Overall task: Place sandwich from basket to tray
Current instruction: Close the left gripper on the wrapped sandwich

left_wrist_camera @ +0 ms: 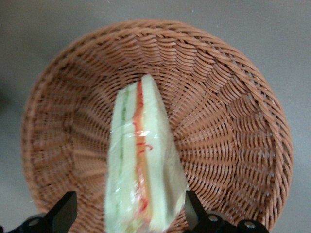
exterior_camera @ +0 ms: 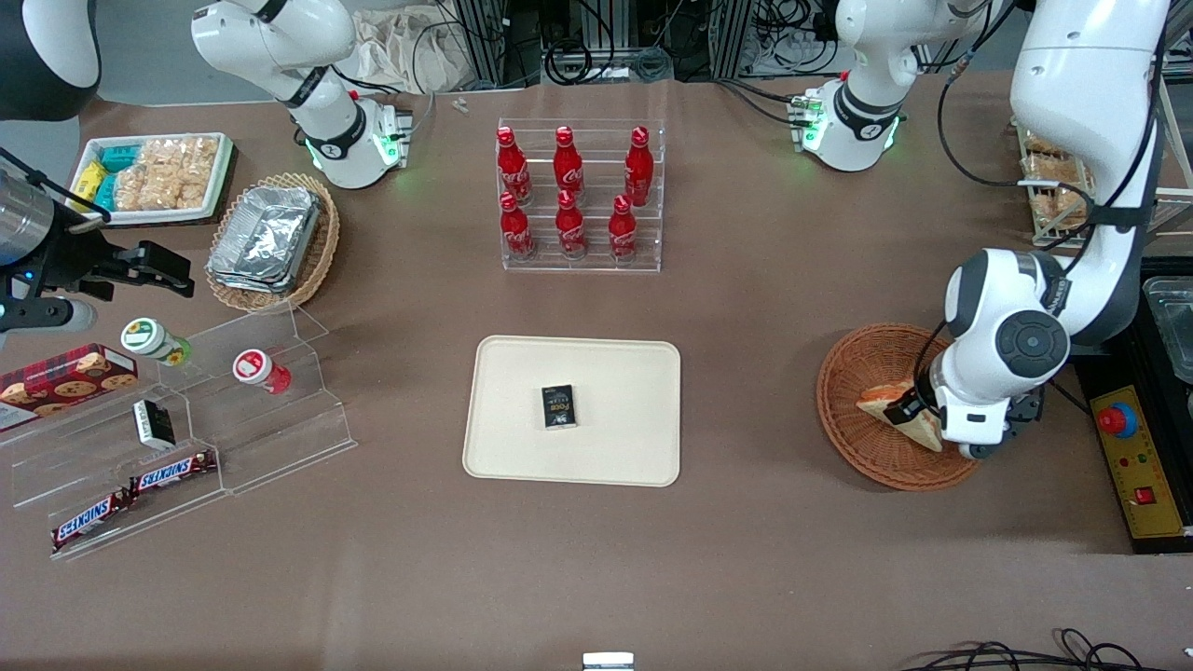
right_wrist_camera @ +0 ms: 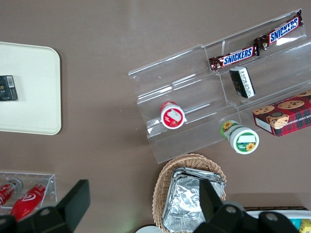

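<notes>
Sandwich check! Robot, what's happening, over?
Gripper above basket, fingers open astride sandwich. Sandwich not lifted. Tray holds small dark box; room beside it.

Glossy clear film wraps the soft white-bread sandwich (left_wrist_camera: pixel 143 170) between the gripper's (left_wrist_camera: pixel 129 213) matt black fingers (left_wrist_camera: pixel 65 208), above a rough woven wicker basket (left_wrist_camera: pixel 233 121).

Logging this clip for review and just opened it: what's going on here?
The working arm's hand is above the round wicker basket, its fingers open on either side of the wrapped sandwich, which lies in the basket. The fingers have not closed on it. The cream tray at mid-table holds only a small dark box.
</notes>
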You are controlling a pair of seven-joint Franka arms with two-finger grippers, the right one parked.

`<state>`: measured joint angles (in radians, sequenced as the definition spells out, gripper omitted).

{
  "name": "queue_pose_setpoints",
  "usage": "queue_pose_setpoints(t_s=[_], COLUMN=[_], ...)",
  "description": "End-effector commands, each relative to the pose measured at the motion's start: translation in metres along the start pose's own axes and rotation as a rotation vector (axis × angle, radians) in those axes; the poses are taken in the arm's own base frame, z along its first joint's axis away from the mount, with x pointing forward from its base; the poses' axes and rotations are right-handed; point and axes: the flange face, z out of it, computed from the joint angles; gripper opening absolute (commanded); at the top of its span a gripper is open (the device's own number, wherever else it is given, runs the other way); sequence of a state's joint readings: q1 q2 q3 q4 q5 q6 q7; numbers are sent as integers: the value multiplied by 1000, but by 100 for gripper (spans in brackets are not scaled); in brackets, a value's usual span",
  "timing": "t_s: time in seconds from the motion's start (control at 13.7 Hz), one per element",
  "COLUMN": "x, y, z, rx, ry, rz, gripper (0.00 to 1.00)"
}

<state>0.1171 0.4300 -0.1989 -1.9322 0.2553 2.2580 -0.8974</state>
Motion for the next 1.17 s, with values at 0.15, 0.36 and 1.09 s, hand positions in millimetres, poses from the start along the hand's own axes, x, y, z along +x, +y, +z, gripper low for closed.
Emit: queue_pose_setpoints(t_s=[0.15,0.36,1.09], x=[4,9,22], y=[14,19,50], z=[28,24,-94], rx=[-24,-37,19], ry=[-2,4,-17], rz=[-71,-158,-66], gripper=[98,12,0])
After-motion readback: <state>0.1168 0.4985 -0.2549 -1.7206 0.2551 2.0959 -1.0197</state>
